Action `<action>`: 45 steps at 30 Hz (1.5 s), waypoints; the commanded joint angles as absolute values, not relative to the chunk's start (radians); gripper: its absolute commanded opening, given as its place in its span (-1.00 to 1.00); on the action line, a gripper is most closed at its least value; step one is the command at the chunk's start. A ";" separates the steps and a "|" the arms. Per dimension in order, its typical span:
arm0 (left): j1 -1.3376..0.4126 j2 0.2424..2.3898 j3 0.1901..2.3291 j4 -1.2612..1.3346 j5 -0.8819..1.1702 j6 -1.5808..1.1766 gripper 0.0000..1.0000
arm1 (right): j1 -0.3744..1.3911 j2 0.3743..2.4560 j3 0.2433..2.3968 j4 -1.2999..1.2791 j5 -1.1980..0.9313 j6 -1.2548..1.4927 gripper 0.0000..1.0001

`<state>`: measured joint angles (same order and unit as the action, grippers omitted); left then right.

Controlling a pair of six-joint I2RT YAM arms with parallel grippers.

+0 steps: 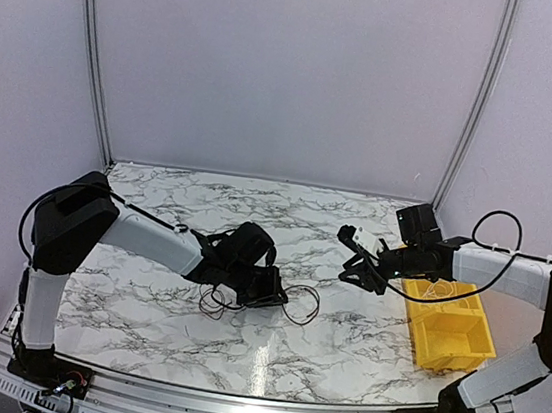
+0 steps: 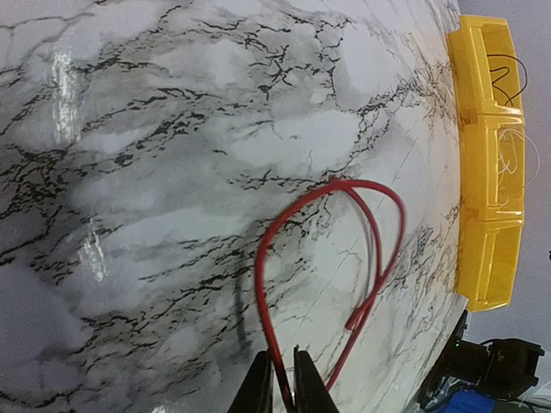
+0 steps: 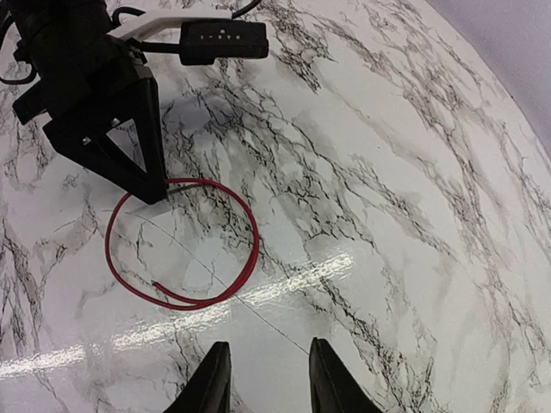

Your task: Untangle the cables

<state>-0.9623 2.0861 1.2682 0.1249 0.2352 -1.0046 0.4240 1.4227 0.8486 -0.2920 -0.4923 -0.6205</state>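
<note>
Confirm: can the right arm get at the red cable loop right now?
Likely yes. The right end effector is open and empty, and only marble table lies between it and the red cable. The left end effector pinches one end, so the loop's near side is free.

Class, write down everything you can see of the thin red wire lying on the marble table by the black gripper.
The thin red wire is a single short, glossy strand that looks plastic-coated. It is curled into a roughly round loop, with one free end lying just inside the curve. It lies mostly on the white marble-patterned table, slightly lifted at the left gripper. The left gripper pinches it at the loop's edge, and nothing else visibly touches it.
</note>
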 commanded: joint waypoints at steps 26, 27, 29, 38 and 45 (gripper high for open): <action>-1.068 1.916 1.278 0.212 -0.045 -0.716 -0.97 | 0.398 1.483 0.955 -0.375 -0.687 -0.510 -1.00; -1.068 1.917 1.278 0.212 -0.042 -0.706 -0.88 | 0.378 1.467 0.954 -0.371 -0.694 -0.496 -1.00; -1.068 1.919 1.283 0.192 -0.048 -0.689 -0.66 | 0.332 1.428 0.972 -0.388 -0.721 -0.479 -1.00; -1.063 1.868 1.354 -0.118 -0.123 -0.407 -0.07 | 0.150 1.186 1.122 -0.720 -0.620 -0.676 -1.00; -1.035 1.778 1.345 -0.222 -0.215 -0.217 0.05 | 0.084 1.038 1.194 -0.986 -0.411 -0.879 -1.00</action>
